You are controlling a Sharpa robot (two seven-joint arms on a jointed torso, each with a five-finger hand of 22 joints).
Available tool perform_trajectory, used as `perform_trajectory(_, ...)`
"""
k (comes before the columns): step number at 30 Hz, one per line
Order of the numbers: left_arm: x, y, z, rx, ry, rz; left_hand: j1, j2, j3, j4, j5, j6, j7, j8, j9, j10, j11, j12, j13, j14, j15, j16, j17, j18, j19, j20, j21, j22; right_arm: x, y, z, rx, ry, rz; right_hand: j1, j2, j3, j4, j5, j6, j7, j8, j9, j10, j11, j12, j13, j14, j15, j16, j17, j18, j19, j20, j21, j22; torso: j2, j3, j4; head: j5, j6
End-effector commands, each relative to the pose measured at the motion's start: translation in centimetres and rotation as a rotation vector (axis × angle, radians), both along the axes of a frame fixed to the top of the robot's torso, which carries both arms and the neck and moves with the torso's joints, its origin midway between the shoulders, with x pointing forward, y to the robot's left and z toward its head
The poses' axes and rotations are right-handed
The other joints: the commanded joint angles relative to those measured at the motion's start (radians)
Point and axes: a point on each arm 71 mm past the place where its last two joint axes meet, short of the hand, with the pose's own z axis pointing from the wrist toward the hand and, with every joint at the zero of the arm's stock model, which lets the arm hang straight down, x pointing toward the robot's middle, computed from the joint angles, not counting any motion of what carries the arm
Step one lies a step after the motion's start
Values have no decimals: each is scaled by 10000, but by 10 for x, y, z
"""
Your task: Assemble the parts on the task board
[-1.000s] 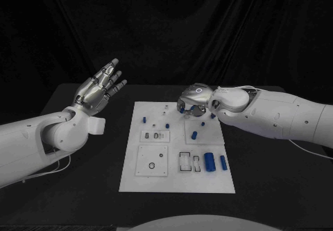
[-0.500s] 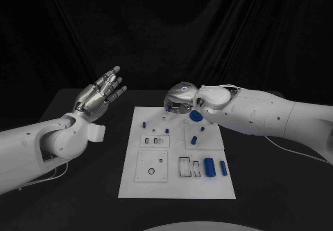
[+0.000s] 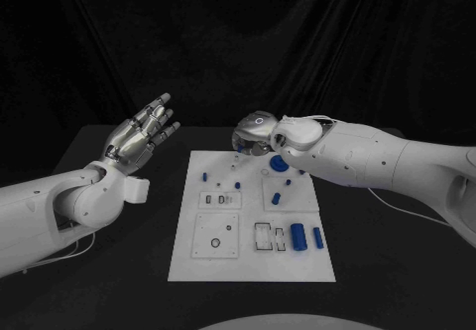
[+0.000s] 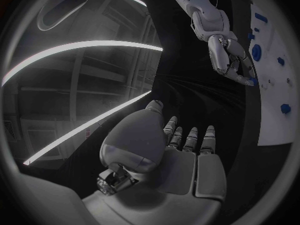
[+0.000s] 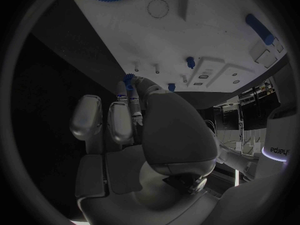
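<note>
The white task board lies mid-table with blue parts on it. My right hand hovers over the board's far edge, and its fingertips pinch a small blue toothed part. The same right hand and its part show in the left wrist view. Just right of that hand, a large blue gear lies flat on the board. My left hand is raised left of the board, fingers spread, holding nothing.
Two blue cylinders lie near the board's right front beside a framed slot. Small blue pegs and a short piece stand mid-board. Black table surrounds the board.
My right hand has moved away from the large blue gear and drawn left toward the board's far edge, uncovering the gear. The left hand has hardly moved.
</note>
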Motion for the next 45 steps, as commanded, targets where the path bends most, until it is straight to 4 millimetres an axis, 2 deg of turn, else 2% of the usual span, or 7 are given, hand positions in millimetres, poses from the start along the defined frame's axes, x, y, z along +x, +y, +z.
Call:
perform_trajectory(1, 0, -1, 3, -72, -277, 27, 49, -32, 44, 21, 66, 21, 34, 51, -1, 2, 79, -67, -16, -23, -42, -37, -15, 46, -26, -74, -59, -9, 2, -1, 1, 21, -51, -257, -38, -47, 4, -84, 52, -46, 23, -24, 9, 49, 33, -64, -10, 138, -9, 37, 24, -97, 78, 25, 51, 12, -8, 8, 4, 1, -23)
perform_trajectory(4, 1, -2, 3, -91, -285, -11, 49, -32, 44, 21, 66, 21, 34, 51, -1, 2, 79, -67, -16, -23, -42, -37, -15, 46, -26, -74, -59, -9, 2, -1, -1, -13, 2, -256, -44, -46, 10, -84, 45, -56, 22, -31, 15, 39, 33, -86, -16, 135, -6, 38, 27, -102, 86, 28, 67, 40, -24, 13, -7, -10, -118)
perform_trajectory(12, 2, -4, 2, -118, -250, -134, 54, -26, 49, 20, 71, 28, 39, 54, 0, 2, 84, -67, -16, -23, -45, -37, -15, 47, -26, -75, -59, -9, 2, 1, -5, -38, 68, -244, -68, -41, 37, -87, 28, -118, 22, -74, 34, 3, 45, -173, -40, 122, 6, 43, 41, -103, 72, 40, 67, 57, -31, 33, 9, -37, -166)
perform_trajectory(18, 2, -3, 2, -108, -249, -121, 54, -26, 49, 20, 71, 28, 39, 54, 0, 2, 84, -67, -16, -23, -45, -37, -15, 47, -26, -75, -59, -9, 2, 3, -6, -6, 45, -173, -91, -33, 56, -82, 21, -174, 29, -111, 43, 0, 58, -221, -51, 115, 16, 54, 65, -106, 68, 49, 78, 85, -32, 27, -11, -45, -221)
perform_trajectory(24, 3, -3, 2, -114, -249, -138, 54, -26, 49, 20, 71, 28, 39, 54, 0, 2, 84, -67, -16, -23, -45, -37, -15, 47, -26, -75, -59, -9, 1, 6, -7, -14, 80, -112, -118, -26, 66, -73, 26, -204, 35, -133, 51, 9, 59, -248, -55, 114, 23, 70, 95, -108, 64, 56, 82, 100, -26, 33, -11, -71, -185)
perform_trajectory(28, 3, -3, 2, -122, -249, -161, 61, -11, 59, 19, 79, 27, 44, 56, 0, 2, 89, -67, -16, -23, -50, -37, -15, 47, -26, -75, -59, -9, 1, 7, -8, -71, 161, -138, -134, -25, 79, -73, 24, -246, 40, -163, 56, 13, 67, -279, -60, 105, 29, 70, 97, -110, 59, 62, 87, 116, -28, 36, -29, -92, -102)
perform_trajectory(45, 4, -5, 1, -172, -223, -302, 142, 86, 146, -1, 163, 142, 107, 108, 16, 2, 156, -67, -16, -23, -68, -37, -15, 59, -20, -43, -53, -3, 2, 11, -18, -310, 507, -273, -165, -17, 121, -82, -14, -338, 42, -232, 73, -17, 80, -381, -77, 70, 47, 60, 94, -109, 26, 81, 78, 133, -31, 21, 1, -111, -89)
